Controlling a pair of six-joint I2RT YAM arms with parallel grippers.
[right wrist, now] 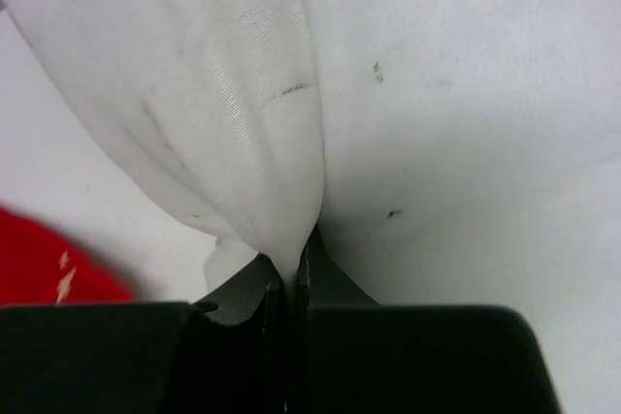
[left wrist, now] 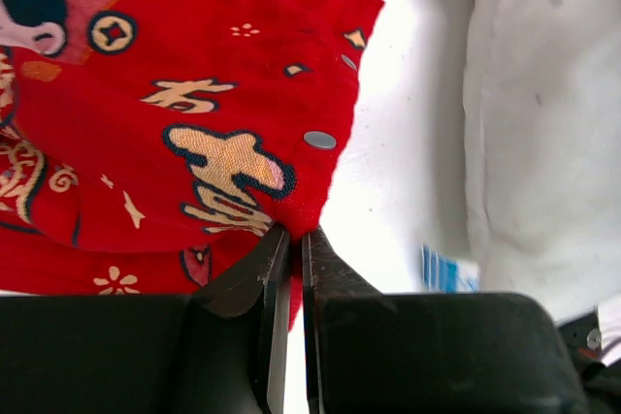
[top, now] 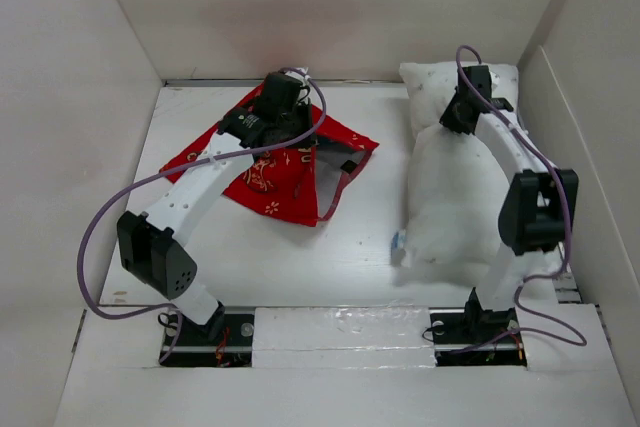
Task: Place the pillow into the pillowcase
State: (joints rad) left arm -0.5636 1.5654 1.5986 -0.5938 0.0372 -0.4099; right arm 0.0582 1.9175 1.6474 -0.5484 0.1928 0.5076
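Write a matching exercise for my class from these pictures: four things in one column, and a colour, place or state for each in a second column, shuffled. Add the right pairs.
Column one
1. pillow
2. pillowcase
3. left gripper
4. right gripper

Column two
A. shut on the edge of red printed cloth
B. white, lying on the right side of the table
C. shut on a pinch of white fabric
D. red with gold motifs, on the left side of the table

Right pairs: 1-B, 2-D, 3-A, 4-C
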